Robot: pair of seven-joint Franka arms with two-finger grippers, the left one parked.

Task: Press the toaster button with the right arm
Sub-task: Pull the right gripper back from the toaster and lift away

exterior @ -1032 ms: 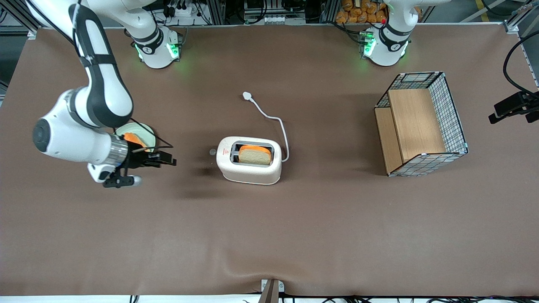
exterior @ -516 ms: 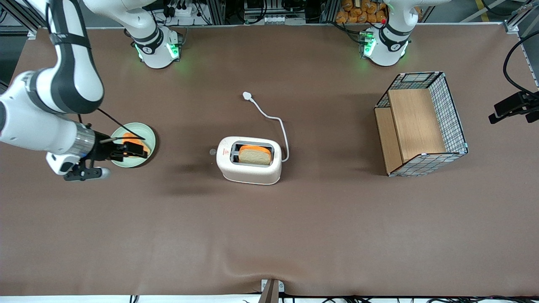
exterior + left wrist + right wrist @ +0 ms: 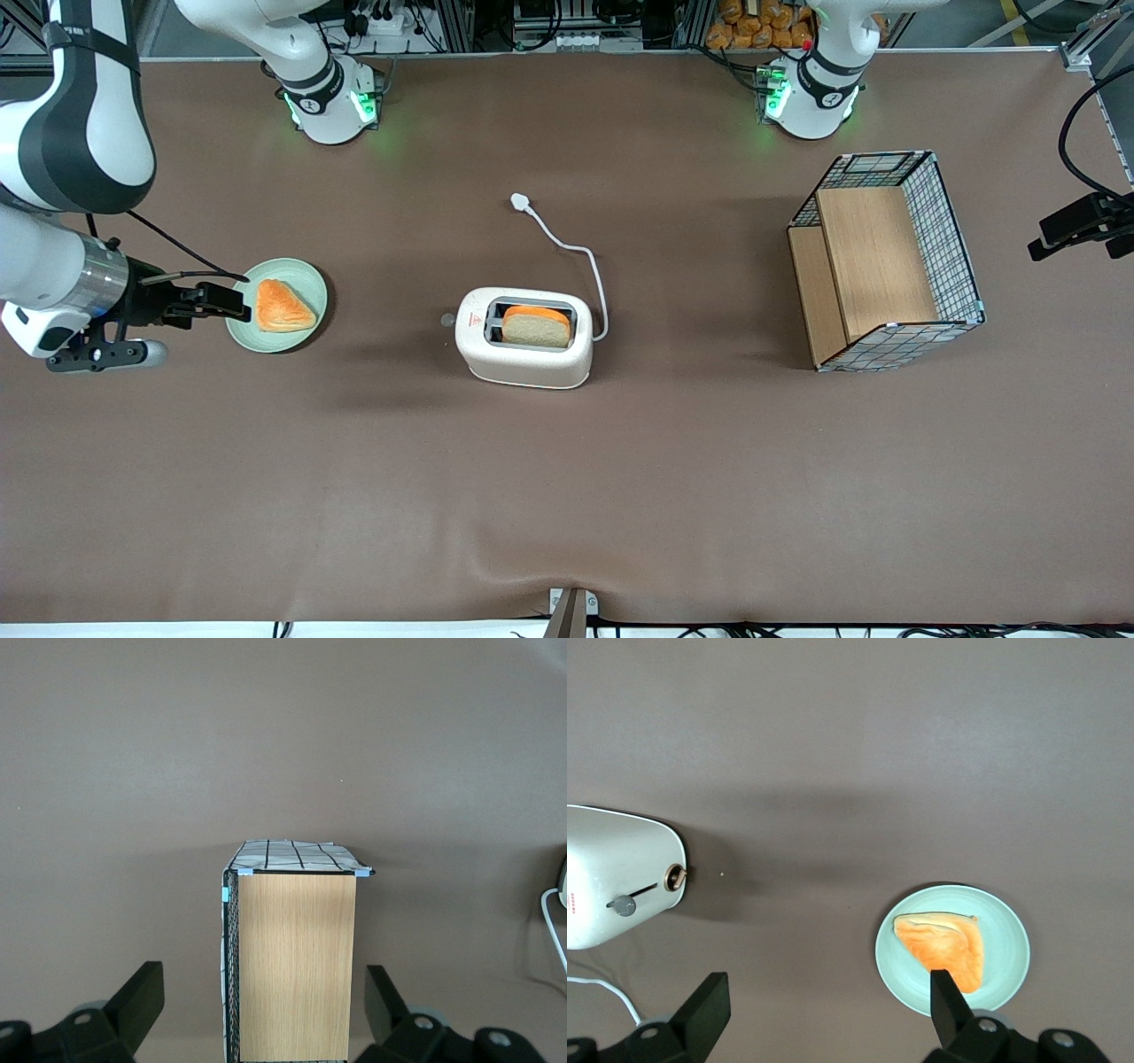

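The cream-white toaster [image 3: 523, 350] stands mid-table with a bread slice [image 3: 536, 326] in its slot. It also shows in the right wrist view [image 3: 611, 859]. The toaster button [image 3: 447, 320] is a small pale knob sticking out of the narrow end that faces the working arm; it also shows in the right wrist view [image 3: 622, 905]. My right arm's gripper [image 3: 232, 309] is open and empty. It points down at the table well away from the toaster, at the edge of a green plate [image 3: 301, 276]. In the right wrist view the gripper [image 3: 828, 992] has wide-apart fingers.
The green plate holds an orange pastry [image 3: 282, 306], which also shows in the right wrist view [image 3: 943, 943]. The toaster's white cord [image 3: 567, 248] trails away from the front camera. A wire-and-wood basket [image 3: 886, 257] stands toward the parked arm's end.
My right arm has drawn back from the toaster toward its own end of the table. The pastry it covered now shows fully. The toaster has not moved.
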